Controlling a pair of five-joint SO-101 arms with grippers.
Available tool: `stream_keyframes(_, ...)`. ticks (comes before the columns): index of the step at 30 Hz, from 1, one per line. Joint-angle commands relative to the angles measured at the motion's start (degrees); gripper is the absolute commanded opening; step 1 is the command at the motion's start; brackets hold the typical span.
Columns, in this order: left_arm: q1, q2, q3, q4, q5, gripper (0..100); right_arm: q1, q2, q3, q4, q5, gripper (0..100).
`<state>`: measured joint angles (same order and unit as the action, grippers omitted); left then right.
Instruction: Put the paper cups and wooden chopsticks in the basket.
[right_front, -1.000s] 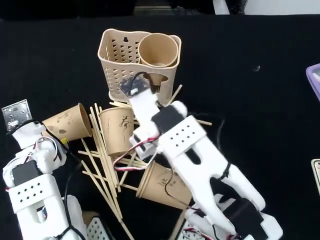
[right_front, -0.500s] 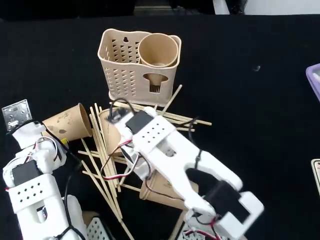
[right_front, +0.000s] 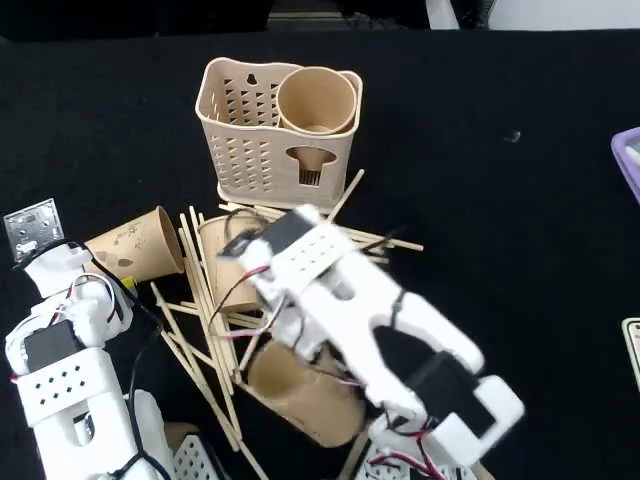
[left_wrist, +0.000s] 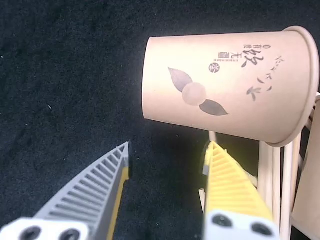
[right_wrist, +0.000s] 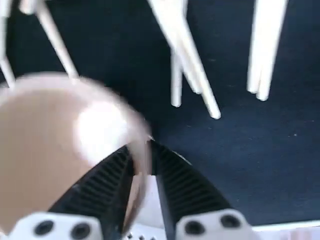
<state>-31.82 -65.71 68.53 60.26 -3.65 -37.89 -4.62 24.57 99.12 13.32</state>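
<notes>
A beige slotted basket (right_front: 250, 150) stands at the far middle with one paper cup (right_front: 317, 100) upright inside it. Another paper cup (right_front: 135, 245) (left_wrist: 225, 92) lies on its side just ahead of my open left gripper (left_wrist: 167, 160), apart from its fingers. My right gripper (right_wrist: 142, 160) is shut on the rim of a third paper cup (right_wrist: 60, 150) (right_front: 300, 395) lying near the front, under the right arm (right_front: 350, 300). A fourth cup (right_front: 228, 265) lies among the scattered wooden chopsticks (right_front: 200, 320) (right_wrist: 190, 75).
A small metal plate (right_front: 30, 228) is fixed to the left arm's wrist. A purple object (right_front: 628, 155) and a card (right_front: 632, 345) sit at the right edge. Bare black tabletop spreads to the right of the basket.
The right arm drew back from the basket toward the front and closed on the front cup's rim, shifting that cup nearer and to the left. The left arm stayed still.
</notes>
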Motion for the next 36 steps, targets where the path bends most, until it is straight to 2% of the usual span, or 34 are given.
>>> stream_keyframes(1,-0.4,-0.97,-0.75,-0.97,0.18,24,6.51,-10.59,-4.7,2.11,3.87,0.9)
stream_keyframes(7,-0.4,-0.97,-0.92,-1.05,0.26,24,14.77,-29.49,-13.41,1.93,4.66,1.0)
stream_keyframes(10,-0.31,-0.97,-1.01,-1.05,0.35,24,19.6,-35.74,-21.58,-2.9,4.22,1.0)
stream_keyframes(15,-0.31,-0.97,-0.92,-1.05,0.35,24,24.88,-37.67,-26.51,-21.45,2.37,1.1)
stream_keyframes(21,-0.4,-0.97,-0.75,-1.05,0.35,24,25.32,-36.26,-15.96,-47.65,-4.31,1.1)
stream_keyframes(25,-0.4,-0.97,-0.66,-1.05,0.35,24,25.49,-29.93,-12.26,-61.36,-4.57,1.1)
stream_keyframes(29,-0.4,-0.97,-0.66,-1.05,0.35,24,25.58,-21.32,-17.54,-59.96,-4.66,1.1)
stream_keyframes(36,-0.4,-0.97,-0.66,-1.05,0.35,24,28.13,-9.36,-33.27,-44.4,-4.66,1.1)
